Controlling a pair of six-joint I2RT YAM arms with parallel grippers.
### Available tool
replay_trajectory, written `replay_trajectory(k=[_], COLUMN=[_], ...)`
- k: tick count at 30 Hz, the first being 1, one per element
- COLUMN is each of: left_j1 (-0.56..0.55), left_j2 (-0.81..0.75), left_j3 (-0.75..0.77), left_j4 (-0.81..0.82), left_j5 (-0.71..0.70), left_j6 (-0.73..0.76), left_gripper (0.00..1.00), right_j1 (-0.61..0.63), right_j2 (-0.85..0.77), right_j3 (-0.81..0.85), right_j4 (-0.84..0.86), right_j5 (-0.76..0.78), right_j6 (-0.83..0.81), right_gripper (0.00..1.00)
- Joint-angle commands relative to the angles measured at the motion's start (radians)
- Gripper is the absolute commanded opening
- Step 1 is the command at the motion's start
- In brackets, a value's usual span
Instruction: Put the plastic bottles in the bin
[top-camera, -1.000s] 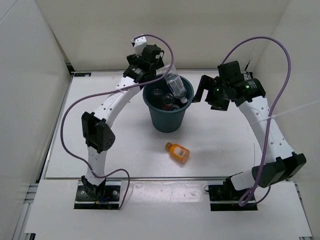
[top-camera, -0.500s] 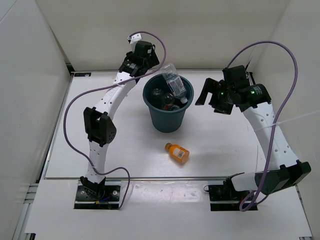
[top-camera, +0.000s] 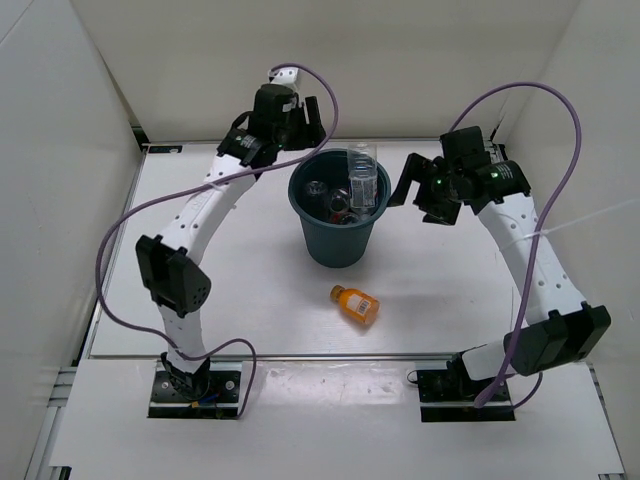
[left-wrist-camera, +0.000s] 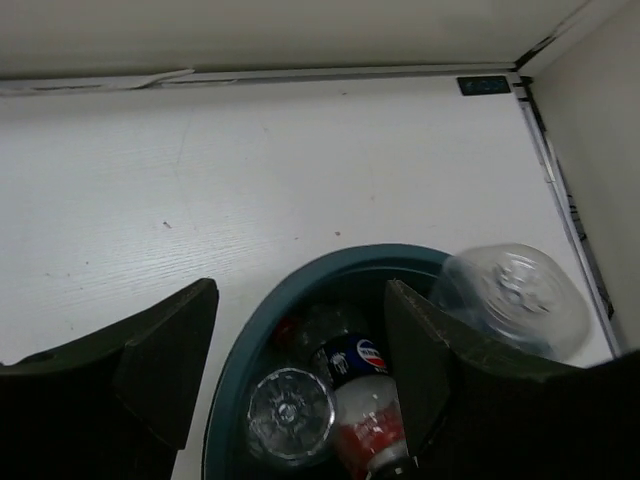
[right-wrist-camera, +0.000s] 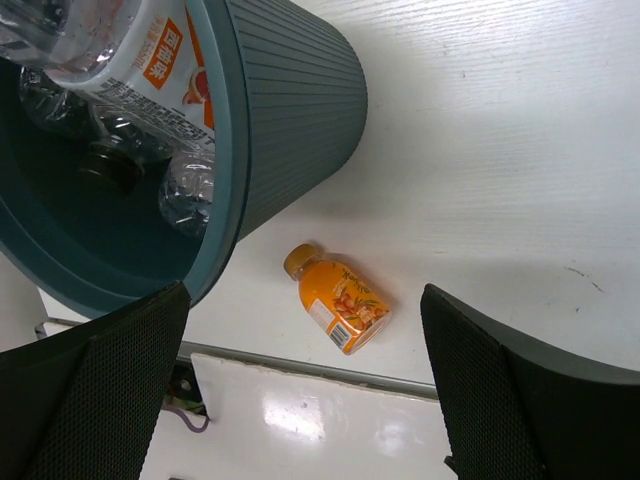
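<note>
Left gripper (left-wrist-camera: 300, 320) hangs above the far-left rim of the bin (top-camera: 338, 240). Its jaws are released, with nothing between them; I see the bin's mouth through the gap.

Right gripper (right-wrist-camera: 305, 300) is raised off the tabletop (top-camera: 220, 290), just to the right of the bin. Its jaws are spread wide and empty.

The bin stands upright near the middle of the tabletop.

Contents as seen from the left wrist view:
- one clear bottle (left-wrist-camera: 290, 415), seen end-on
- the dark-labelled bottle (left-wrist-camera: 357, 357)
- the red-labelled bottle (left-wrist-camera: 375, 440), touching the dark-labelled one
- a second clear bottle (left-wrist-camera: 510, 295) at the rim on the right, blurred in this view

From overhead, the second clear bottle leans against the bin's far-right inner wall and pokes above the rim. I cannot tell whether it is at rest.

Orange bottle (top-camera: 356, 304) lies on its side on the tabletop in front of the bin. It is apart from the bin, with its cap pointing toward it. Neither gripper touches it.
</note>
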Motion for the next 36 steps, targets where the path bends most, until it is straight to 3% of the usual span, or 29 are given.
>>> replay_trajectory(k=[1,6,9,10,14,18,20,26,36], left_j1=[-0.003,-0.012,-0.012,0.001,0.03,0.04,0.049,0.089,0.132], left_j2=[-0.128,-0.262,-0.413,-0.452,-0.634,-0.806,-0.852,-0.928,-0.918], left_j3=[-0.03,-0.137,-0.287,-0.376,-0.624,-0.817,-0.89,-0.943,-0.966], left_j4=[0.011,0.011,0.011,0.011,0.011,0.002,0.002,-0.068,-0.228], left_j5=[0.089,-0.024,-0.208,-0.281,-0.374,-0.406,-0.415,-0.426,-0.435], left_j6=[0.061,0.019,-0.052,-0.075,-0.178,-0.199,-0.219,-0.219,-0.252], left_gripper=[0.79,0.79,0.84,0.84,0.89,0.89,0.89,0.9,0.91], right_j1=[-0.005,-0.005,0.066,0.127,0.196,0.293,0.332,0.381,0.459], right_j2=[0.022,0.033,-0.018,-0.061,-0.298,-0.36,-0.409,-0.523,-0.382], right_j3=[0.001,0.001,-0.068,-0.188,-0.483,-0.69,-0.77,-1.02,-1.091], right_j4=[0.043,0.043,0.063,0.141,0.359,0.48,0.566,0.848,1.05], right_j5=[-0.037,-0.07,-0.011,0.076,0.062,0.019,0.081,0.06,0.023], right_j6=[0.001,-0.013,-0.067,-0.082,-0.173,-0.294,-0.343,-0.435,-0.406], right_gripper=[1.0,1.0,0.97,0.97,1.0,0.92,0.92,0.98,0.99])
